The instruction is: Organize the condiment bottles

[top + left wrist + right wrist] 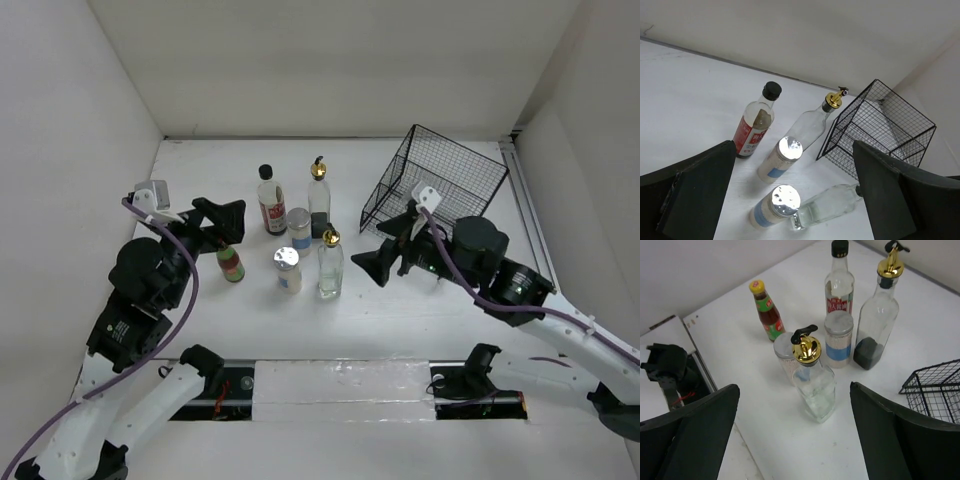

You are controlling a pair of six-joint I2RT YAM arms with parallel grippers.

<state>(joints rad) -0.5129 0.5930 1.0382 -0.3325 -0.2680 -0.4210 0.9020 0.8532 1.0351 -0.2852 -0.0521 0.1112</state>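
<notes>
If you stand at the arms' side of the white table (pixel 200 170) and read it left to right, the left gripper (pixel 232 224) comes first. Its claw is spread wide with nothing in it, and it points right toward the bottles.

Just on the near side of its tips is the small sauce bottle (pixel 231 263), upright, with red stuff inside and a green label. The claw is above it and doesn't touch it.

A bit further right and further back stands the black-capped bottle (pixel 271 200) with the red label, also upright.

Next come two short silver-lidded jars. The far jar (pixel 298 228) is tucked between the black-capped bottle and the far clear bottle (pixel 319 200), which has a gold pourer and something dark at the bottom. The near jar (pixel 288 270) stands in front, and the near clear bottle (pixel 330 268), also gold-topped, is right beside it on the right. From the right wrist view those two overlap, so I can't say whether they touch. All six are upright, bunched mid-table.

Right of that bunch is the right gripper (pixel 372 248). Its claw is wide too, holding nothing, aimed left at the near clear bottle and apart from it.

Far right at the back, the black wire basket (pixel 440 185) sits tilted.
</notes>
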